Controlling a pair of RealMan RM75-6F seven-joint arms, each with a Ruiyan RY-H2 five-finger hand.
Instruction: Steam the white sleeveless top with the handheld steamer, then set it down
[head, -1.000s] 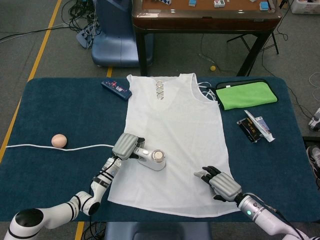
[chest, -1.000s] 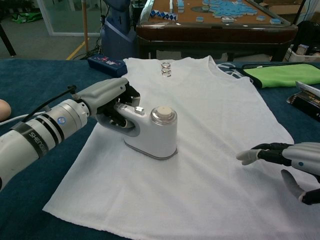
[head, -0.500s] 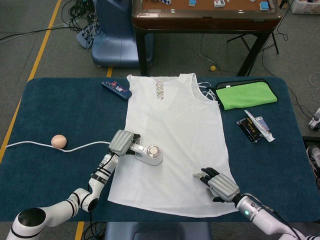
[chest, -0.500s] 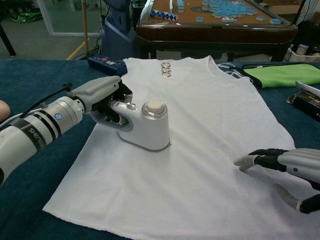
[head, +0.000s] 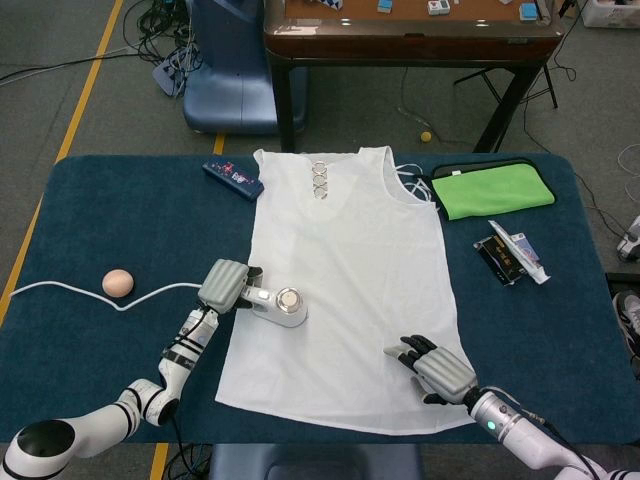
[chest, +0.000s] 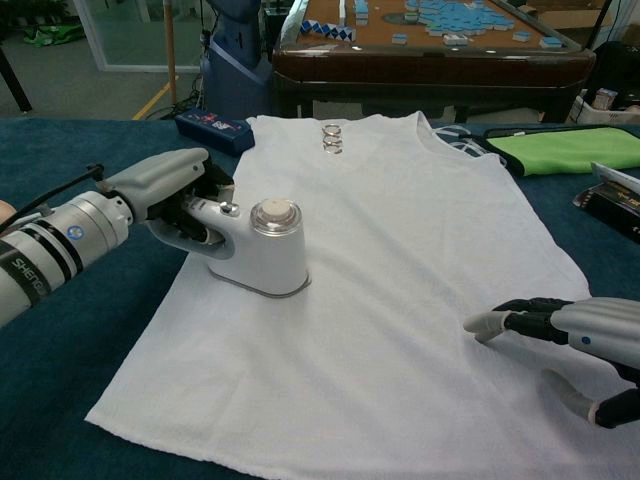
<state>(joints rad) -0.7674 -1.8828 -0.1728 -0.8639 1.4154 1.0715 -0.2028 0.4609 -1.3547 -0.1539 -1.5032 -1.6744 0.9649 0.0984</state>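
Even, bright indoor light from overhead; no hard shadows. Soft, short shadow under steamer base and beneath right hand fingers. White top near overexposed in head view, weave texture visible in chest view. Mild glare on steamer cap. Both views sharp; slight wide-angle stretch at chest view edges.
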